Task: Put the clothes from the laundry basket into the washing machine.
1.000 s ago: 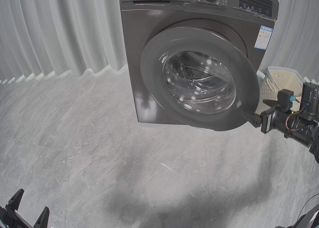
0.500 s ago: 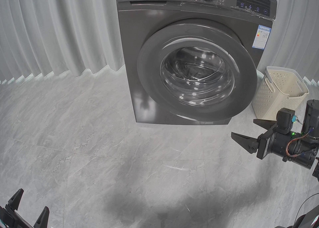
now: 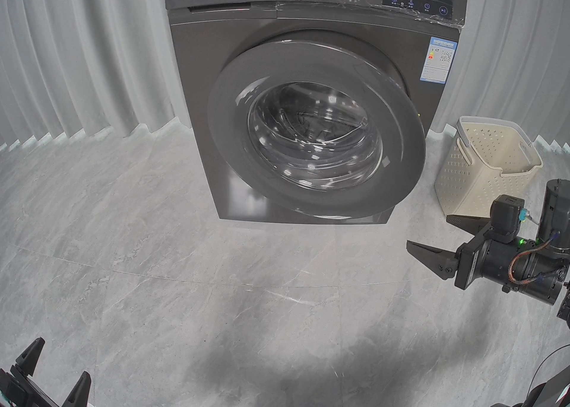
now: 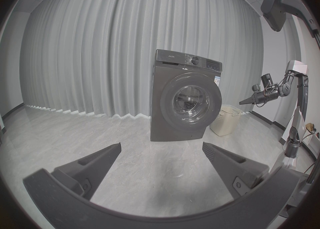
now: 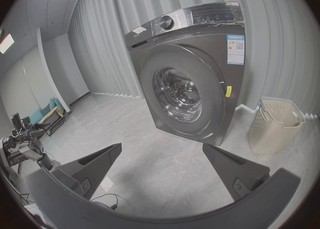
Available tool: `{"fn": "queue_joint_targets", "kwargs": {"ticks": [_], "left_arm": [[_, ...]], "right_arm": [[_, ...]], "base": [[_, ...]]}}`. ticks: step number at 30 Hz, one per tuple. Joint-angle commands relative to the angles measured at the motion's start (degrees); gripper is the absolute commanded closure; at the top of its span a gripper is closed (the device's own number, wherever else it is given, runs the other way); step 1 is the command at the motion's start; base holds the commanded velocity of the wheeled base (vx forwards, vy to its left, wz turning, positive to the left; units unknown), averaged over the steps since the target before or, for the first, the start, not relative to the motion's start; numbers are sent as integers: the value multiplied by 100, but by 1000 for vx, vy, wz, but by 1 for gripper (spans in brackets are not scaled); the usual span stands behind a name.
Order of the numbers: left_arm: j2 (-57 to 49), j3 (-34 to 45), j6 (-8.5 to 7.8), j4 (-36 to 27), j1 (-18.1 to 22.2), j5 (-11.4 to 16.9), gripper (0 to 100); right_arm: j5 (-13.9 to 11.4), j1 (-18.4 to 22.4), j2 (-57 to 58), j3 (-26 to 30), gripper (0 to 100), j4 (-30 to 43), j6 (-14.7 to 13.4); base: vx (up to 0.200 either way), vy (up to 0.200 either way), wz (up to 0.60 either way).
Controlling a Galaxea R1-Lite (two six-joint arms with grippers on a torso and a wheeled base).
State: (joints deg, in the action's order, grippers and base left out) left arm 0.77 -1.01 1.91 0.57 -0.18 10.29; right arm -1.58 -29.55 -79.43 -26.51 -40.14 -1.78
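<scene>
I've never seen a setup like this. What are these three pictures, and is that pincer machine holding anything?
It is a wheeled robot with two arms. One picture looks down from its head camera; the other two come from cameras on its wrists, so the dark prongs at their edge belong to its grippers. On the grey floor stands a washing machine, door partly open, with a cream laundry basket beside it on the robot's right. The right gripper hangs open, short of the basket; the left gripper is open too, lower down. Neither holds anything.
</scene>
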Motion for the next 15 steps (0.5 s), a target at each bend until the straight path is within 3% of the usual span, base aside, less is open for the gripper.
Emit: {"fn": "queue_joint_targets", "kwargs": {"ticks": [1, 2, 15], "left_arm": [[-77, 5, -16, -5, 1, 8, 0], [-77, 5, -16, -5, 1, 17, 0], [-77, 5, -7, -5, 1, 8, 0]], "right_arm": [[-17, -148, -2, 6, 0, -2, -24], [-17, -191, -20, 15, 0, -2, -24], [-44, -367, -28, 59, 0, -2, -51]], "base": [[0, 0, 0], [0, 0, 0], [200, 0, 0]]}}
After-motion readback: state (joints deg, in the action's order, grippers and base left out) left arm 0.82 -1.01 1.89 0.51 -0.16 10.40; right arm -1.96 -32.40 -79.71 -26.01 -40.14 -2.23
